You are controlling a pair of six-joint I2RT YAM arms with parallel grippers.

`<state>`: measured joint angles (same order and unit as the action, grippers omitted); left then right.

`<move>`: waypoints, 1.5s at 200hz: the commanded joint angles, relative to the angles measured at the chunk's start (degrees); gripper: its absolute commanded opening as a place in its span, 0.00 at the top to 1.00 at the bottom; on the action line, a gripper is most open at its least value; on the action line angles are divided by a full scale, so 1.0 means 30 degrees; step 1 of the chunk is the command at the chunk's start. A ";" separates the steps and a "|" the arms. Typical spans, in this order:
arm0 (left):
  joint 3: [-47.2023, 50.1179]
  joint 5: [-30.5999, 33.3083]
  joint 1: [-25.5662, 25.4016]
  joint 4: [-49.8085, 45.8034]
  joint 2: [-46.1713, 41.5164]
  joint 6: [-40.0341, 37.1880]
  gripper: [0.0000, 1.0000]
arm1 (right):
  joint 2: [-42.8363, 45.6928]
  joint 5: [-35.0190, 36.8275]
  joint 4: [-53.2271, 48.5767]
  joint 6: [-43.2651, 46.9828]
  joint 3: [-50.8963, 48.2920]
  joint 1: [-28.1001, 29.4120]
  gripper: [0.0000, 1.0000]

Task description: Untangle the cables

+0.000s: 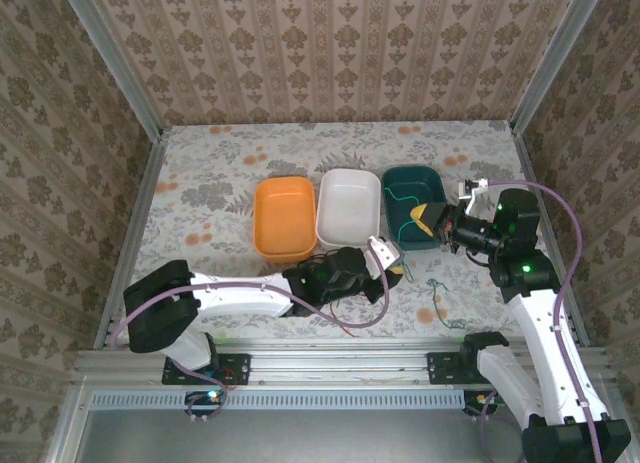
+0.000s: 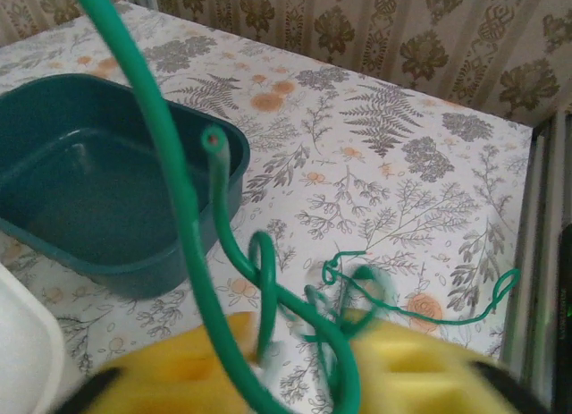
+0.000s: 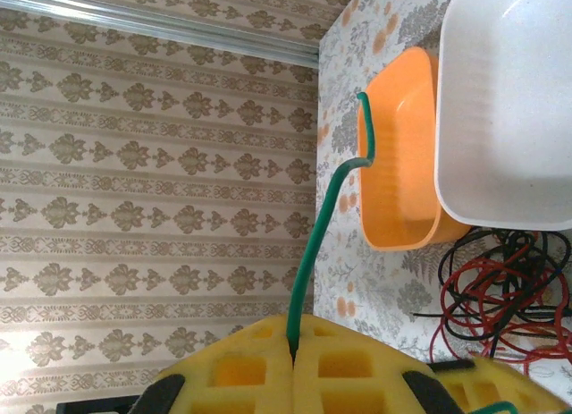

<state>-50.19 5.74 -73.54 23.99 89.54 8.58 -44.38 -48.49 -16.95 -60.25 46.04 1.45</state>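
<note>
My right gripper (image 1: 428, 221) hovers over the teal bin (image 1: 410, 171), its yellow pads pressed together on the green cable (image 3: 313, 244); the cable's free end sticks up from the seam. The green cable (image 2: 179, 208) runs on to my left gripper (image 1: 392, 258), where it loops through the gap between the blurred yellow fingers (image 2: 179, 374). The table shows through that gap, so the left gripper (image 2: 304, 378) is open. Another green cable lies on the table (image 1: 435, 303). The red cable (image 3: 474, 289) and black cable (image 3: 527, 253) lie in a tangled heap below the white bin, partly under my left arm.
Three bins stand in a row mid-table: orange (image 1: 283, 182), white (image 1: 348, 173) and teal. The teal bin (image 2: 107, 253) is empty. Patterned walls close in the table on three sides, with a metal rail at the near edge.
</note>
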 commanded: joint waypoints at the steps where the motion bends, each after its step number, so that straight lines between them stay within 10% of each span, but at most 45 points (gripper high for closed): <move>1: -0.0677 -0.0100 -0.0128 -0.0197 0.0358 -0.0011 0.92 | 0.0111 -0.0263 -0.0434 -0.0115 0.0820 0.0142 1.00; 104: 0.5291 -0.0238 -0.0163 0.2845 -0.6359 0.1571 1.00 | 0.0306 0.8478 -0.2656 0.2007 0.0590 -0.0942 1.00; 211: 1.0491 1.0012 -0.0185 -0.5180 -2.3980 0.2839 1.00 | -0.1291 0.9031 -0.0899 0.2928 -0.0087 -0.3326 1.00; 300: 0.7073 1.2795 -0.0155 -0.7773 -1.8265 0.4844 1.00 | -0.7791 1.5124 0.1531 0.7064 0.3147 0.1052 1.00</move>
<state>-24.43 41.67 -73.84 2.26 29.95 21.23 -62.65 -12.34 -15.81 -45.43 51.29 0.82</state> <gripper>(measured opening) 0.057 0.066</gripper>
